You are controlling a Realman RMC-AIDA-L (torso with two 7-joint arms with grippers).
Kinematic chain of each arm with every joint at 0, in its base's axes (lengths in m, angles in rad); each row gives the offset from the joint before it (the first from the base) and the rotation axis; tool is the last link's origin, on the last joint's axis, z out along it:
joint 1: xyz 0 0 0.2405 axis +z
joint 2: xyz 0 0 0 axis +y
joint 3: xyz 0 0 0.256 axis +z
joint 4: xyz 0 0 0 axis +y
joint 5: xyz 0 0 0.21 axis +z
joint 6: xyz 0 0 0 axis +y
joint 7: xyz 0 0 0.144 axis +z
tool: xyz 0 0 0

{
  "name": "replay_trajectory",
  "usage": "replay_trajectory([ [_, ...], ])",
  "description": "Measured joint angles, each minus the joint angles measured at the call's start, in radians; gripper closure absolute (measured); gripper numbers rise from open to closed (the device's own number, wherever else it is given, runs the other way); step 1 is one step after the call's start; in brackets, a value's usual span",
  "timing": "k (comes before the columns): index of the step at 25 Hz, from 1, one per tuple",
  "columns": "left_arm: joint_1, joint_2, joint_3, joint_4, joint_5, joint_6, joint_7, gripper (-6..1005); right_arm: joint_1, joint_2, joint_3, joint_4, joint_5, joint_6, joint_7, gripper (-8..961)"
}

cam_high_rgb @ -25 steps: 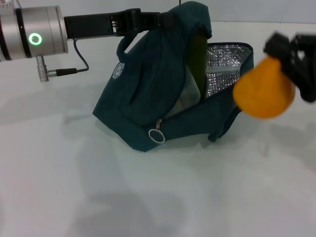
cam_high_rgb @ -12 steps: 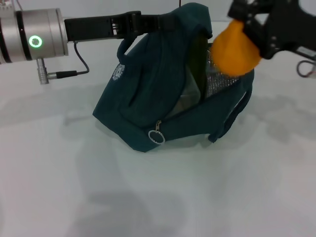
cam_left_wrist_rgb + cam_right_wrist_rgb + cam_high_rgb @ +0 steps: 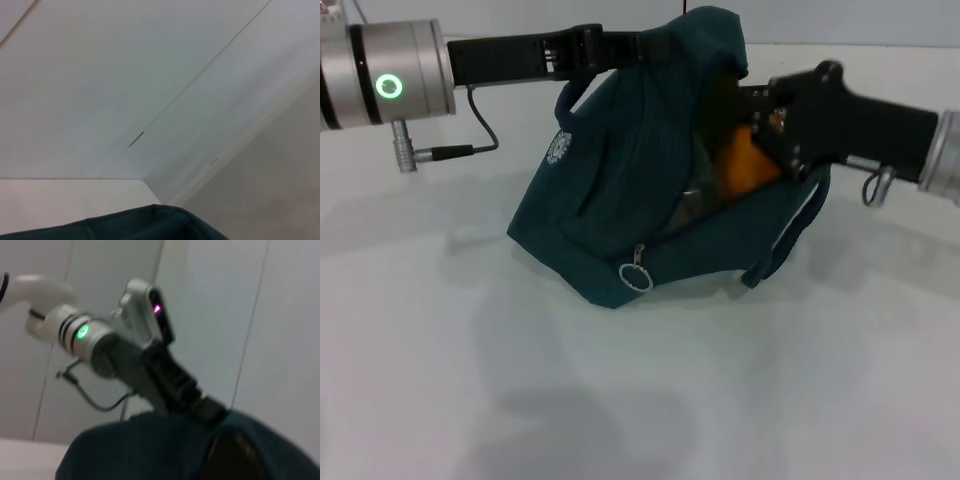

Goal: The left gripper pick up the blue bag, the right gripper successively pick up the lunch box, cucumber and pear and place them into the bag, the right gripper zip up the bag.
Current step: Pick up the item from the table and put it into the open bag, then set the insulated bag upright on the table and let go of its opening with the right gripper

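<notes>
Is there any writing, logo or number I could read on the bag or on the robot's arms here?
Nothing can be read.
Blue bag: a round white emblem on its side, too small and blurred to read.
Left gripper, holding the bag's top: no lettering, only a green ring light on its arm.
Right gripper, with the pear inside the bag: no lettering.
</notes>
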Motion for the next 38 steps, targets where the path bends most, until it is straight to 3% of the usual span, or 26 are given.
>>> replay_trajectory([
  [6, 0.005, 0.005, -0.001, 0.0, -0.003, 0.0, -0.002, 931, -0.009, 0.002, -0.067, 0.002, 0.001, 0.043, 0.009, 825],
  [15, 0.014, 0.009, -0.006, 0.0, -0.007, 0.0, -0.005, 931, -0.059, -0.007, -0.063, 0.001, 0.012, 0.036, 0.098, 814],
  [27, 0.014, 0.009, -0.006, 0.0, -0.009, 0.0, -0.013, 931, -0.155, 0.0, -0.056, -0.027, 0.19, -0.058, 0.155, 799],
  [30, 0.013, 0.009, -0.005, 0.0, -0.01, 0.0, -0.013, 931, -0.2, -0.005, -0.055, -0.02, 0.218, -0.084, 0.114, 570],
  [38, 0.019, 0.008, -0.008, 0.0, -0.01, -0.001, -0.007, 931, -0.359, -0.01, -0.039, 0.035, 0.215, -0.094, 0.038, 397],
])
